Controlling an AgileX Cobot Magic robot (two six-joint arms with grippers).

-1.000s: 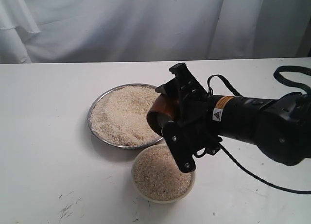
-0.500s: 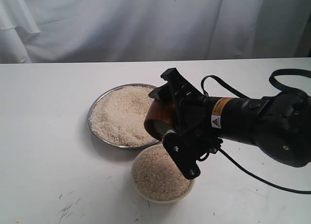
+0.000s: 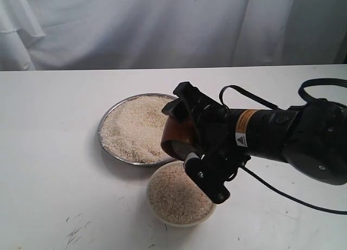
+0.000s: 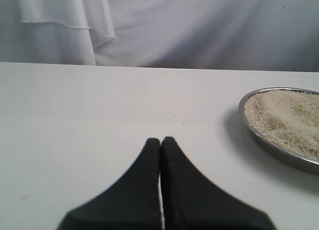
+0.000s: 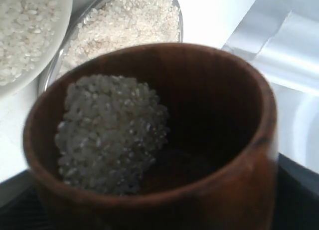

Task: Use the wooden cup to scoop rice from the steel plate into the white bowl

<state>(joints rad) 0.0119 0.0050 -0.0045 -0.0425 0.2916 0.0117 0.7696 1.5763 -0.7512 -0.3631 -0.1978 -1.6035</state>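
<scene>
right gripper [image 3: 191, 139] is clamped on the wooden cup [image 3: 174, 132], one black finger on each side of it, so the jaws sit about as wide as the cup. the cup's tipped well over, not upright. looking into it from the right wrist view, the wooden cup [image 5: 219, 140] has a clump of rice [image 5: 109, 135] piled against one side of its dark inside, and the rest of the inside is bare wood. can't tell if any grains are dropping out.

taking the white bowl [image 3: 179, 223] as the reference: the cup hangs just above the bowl's far rim, over the spot where bowl and plate nearly meet. the lower finger reaches out over the bowl. the bowl itself is filled with rice [image 3: 176, 198] close to the rim.

the steel plate [image 3: 100, 133] sits just behind the bowl and a bit to the left in the exterior view, rims close or touching, can't say which. it has a wide heap of rice [image 3: 135, 128] across it.

the right arm comes in from the right of the bowl, with a black cable [image 3: 282, 196] trailing on the white table [image 3: 54, 196].

left gripper [image 4: 160, 140] has its fingers pressed together with nothing between them, high over bare table. its view catches only the plate's edge [image 4: 279, 152], no bowl.

white curtain [image 3: 135, 27] hangs behind the table, beyond the bowl.
</scene>
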